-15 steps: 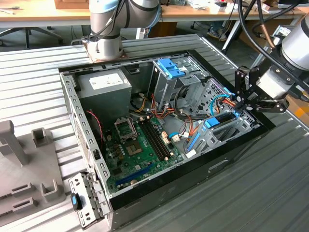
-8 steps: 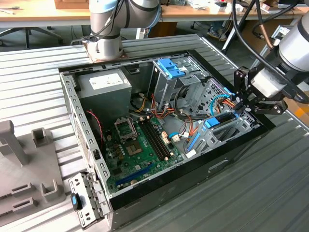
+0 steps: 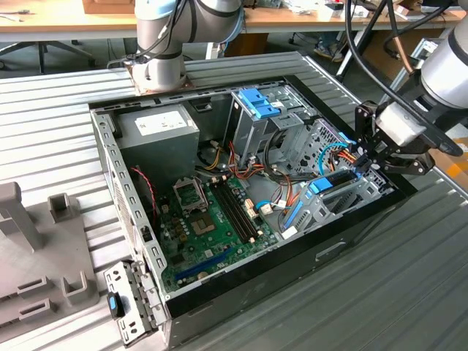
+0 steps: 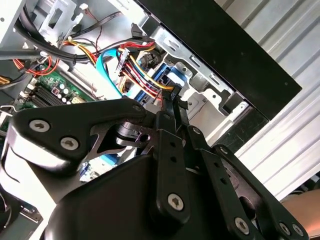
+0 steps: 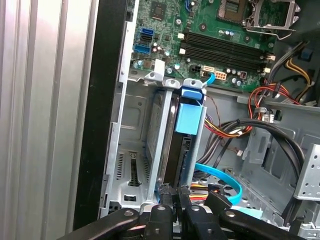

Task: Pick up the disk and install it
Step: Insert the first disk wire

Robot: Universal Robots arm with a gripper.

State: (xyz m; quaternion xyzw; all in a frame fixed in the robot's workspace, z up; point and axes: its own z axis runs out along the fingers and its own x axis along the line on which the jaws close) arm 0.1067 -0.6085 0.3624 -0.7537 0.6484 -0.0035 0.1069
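Note:
The disk (image 5: pixel 175 145) stands on edge inside the grey metal drive bay at the front corner of the open computer case, its blue carrier tab (image 5: pixel 191 117) toward the motherboard. In the exterior view the disk (image 3: pixel 325 184) shows as a blue strip in the bay on that view's right. My gripper (image 3: pixel 363 162) hangs just over the bay. In both wrist views its black fingers come together, shut, with the gripper (image 5: pixel 173 194) at the disk's cable end. There the gripper (image 4: pixel 171 102) sits next to a black connector with red and yellow wires, and the disk's blue frame (image 4: pixel 167 80) lies just beyond.
A tall grey cage with a blue latch (image 3: pixel 257 102) rises behind the bay. Bundled cables (image 3: pixel 336 150) lie between them. The power-supply box (image 3: pixel 157 128), motherboard (image 3: pixel 208 219) and black case wall (image 3: pixel 351 227) surround the area. A grey fixture (image 3: pixel 36 256) lies on the exterior view's left.

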